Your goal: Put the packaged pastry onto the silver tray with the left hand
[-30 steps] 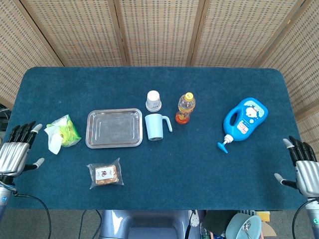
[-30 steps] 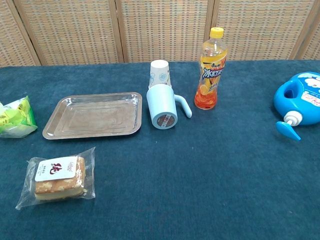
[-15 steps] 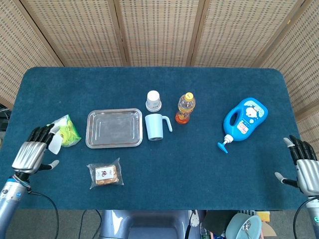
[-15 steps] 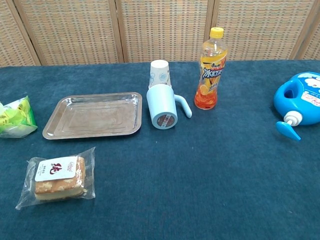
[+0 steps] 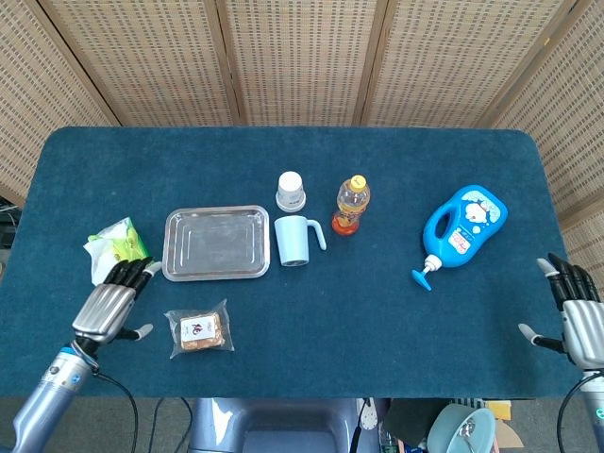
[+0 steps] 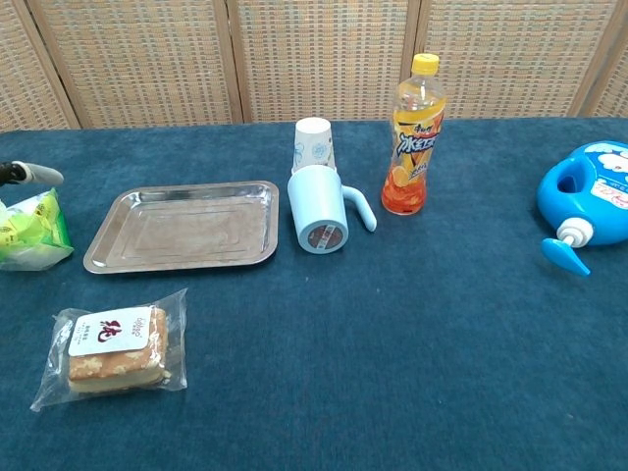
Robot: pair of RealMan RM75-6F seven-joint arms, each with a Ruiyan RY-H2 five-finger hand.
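Note:
The packaged pastry (image 5: 199,330) (image 6: 113,347) lies in clear wrap near the table's front edge, just in front of the silver tray (image 5: 216,243) (image 6: 182,226), which has nothing on it. My left hand (image 5: 113,303) hovers open, fingers spread, just left of the pastry and apart from it. In the chest view only a fingertip (image 6: 39,175) of it shows at the left edge. My right hand (image 5: 578,314) stays open at the table's front right corner, far from everything.
A green snack bag (image 5: 119,248) lies left of the tray, close to my left hand. Right of the tray stand a paper cup (image 5: 291,190), a tipped light blue mug (image 5: 296,240) and an orange drink bottle (image 5: 352,204). A blue detergent bottle (image 5: 462,225) lies at the right.
My left hand has moved right and inward from the table's left edge, and is still moving toward the pastry. The right hand has barely shifted. No object has moved.

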